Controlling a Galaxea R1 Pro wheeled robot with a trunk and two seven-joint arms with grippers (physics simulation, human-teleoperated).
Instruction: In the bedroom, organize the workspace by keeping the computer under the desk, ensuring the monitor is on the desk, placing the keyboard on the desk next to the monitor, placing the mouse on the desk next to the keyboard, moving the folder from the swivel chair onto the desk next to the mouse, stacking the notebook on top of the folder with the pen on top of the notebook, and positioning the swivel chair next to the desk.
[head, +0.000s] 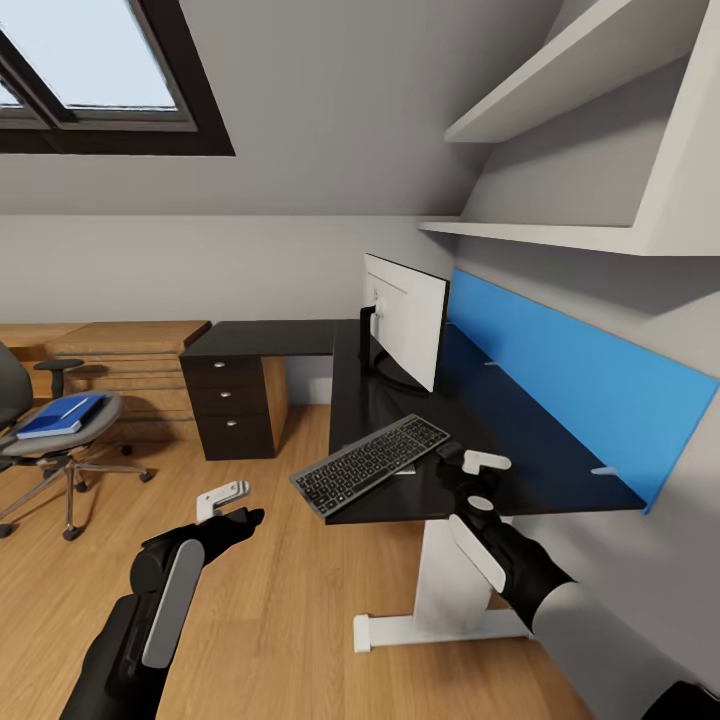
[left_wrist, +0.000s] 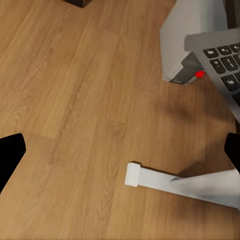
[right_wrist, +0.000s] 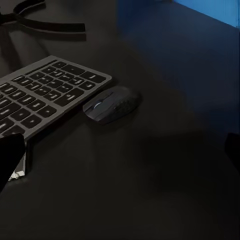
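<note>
Far off to the outer side of the left gripper (head: 232, 505), the swivel chair (head: 50, 440) is standing on the wood floor with the blue folder (head: 62, 416) lying flat on its seat, its long axis running away from the robot and angling toward the desk side. A thinner dark item seems to be resting on the folder, though it is too small to make out. This is the piece still out of place, and by my judgement the coming move is turning on it: the folder is sitting well apart from both hands, but clearly on the left arm's side, so the left gripper is the nearer one and the base will likely need to roll that way first.

The left gripper is hanging open over bare floor, holding nothing; its wrist view is looking down at the desk's white foot (left_wrist: 145, 176) and the computer (left_wrist: 192, 35) beneath the worktop.

Moving right, the keyboard (head: 370, 463) is lying askew at the front edge of the desk (head: 270, 337), ahead of the monitor (head: 405, 318). The mouse (right_wrist: 111, 104) is sitting just beside the keyboard's end, a little ahead of the right gripper (head: 478, 482), which is hovering over the desktop with its fingers spread and empty.
</note>
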